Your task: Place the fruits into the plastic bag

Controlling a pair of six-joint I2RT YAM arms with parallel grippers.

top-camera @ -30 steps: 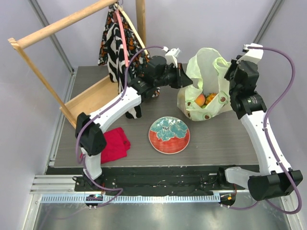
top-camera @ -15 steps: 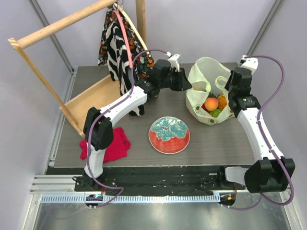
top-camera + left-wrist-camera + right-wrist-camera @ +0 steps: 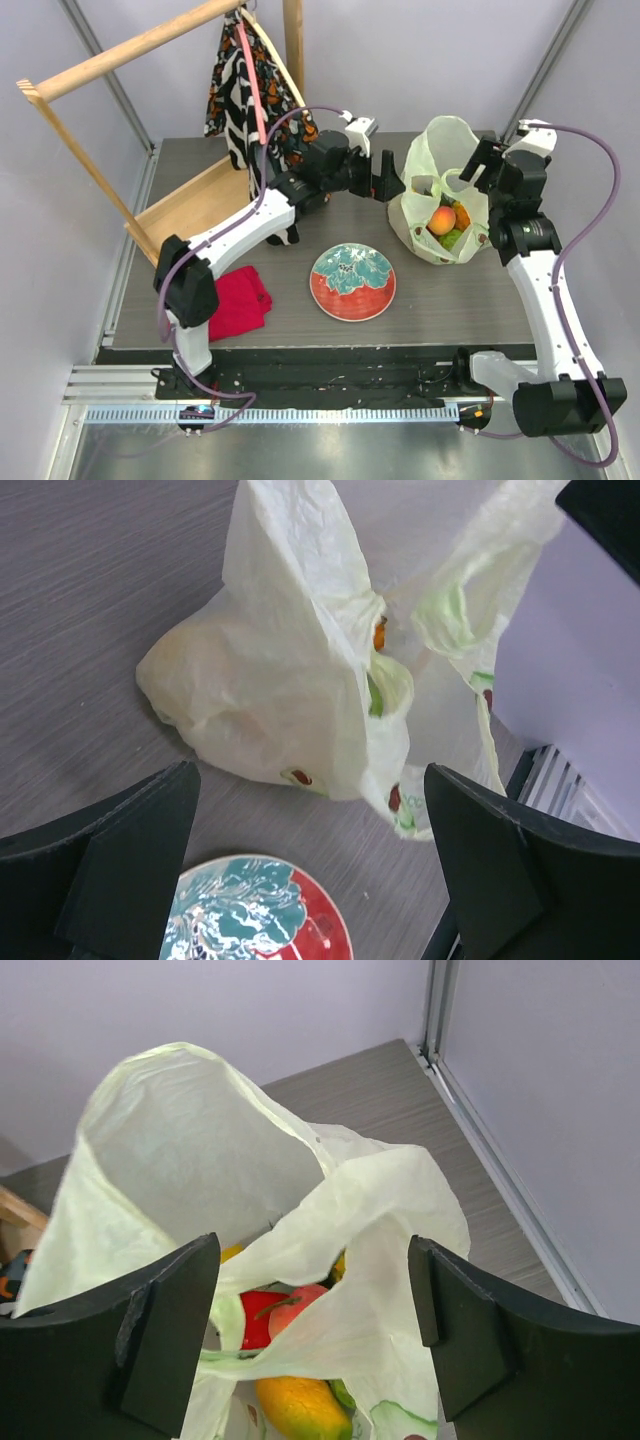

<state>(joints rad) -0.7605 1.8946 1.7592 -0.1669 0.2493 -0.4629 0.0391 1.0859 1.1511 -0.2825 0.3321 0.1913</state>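
Plate: the red plate (image 3: 352, 283) sat nearest the bases, apart from the bag.
Fruits (image 3: 443, 220): lay inside the plastic bag (image 3: 435, 150), beyond the plate, mouth upward.
Left gripper (image 3: 386, 180): fingers spread, holding nothing, just left of the bag.
Right gripper (image 3: 478, 161): fingers spread, empty, over the right handle; seemingly the nearer arm.

Pale lilac walls (image 3: 420, 60) rise beyond the left gripper (image 3: 386, 180) and right gripper (image 3: 478, 160); grey wood-grain table (image 3: 450, 300) lies under both. Wooden rack (image 3: 130, 50) stands left of the left gripper. Light even, soft.
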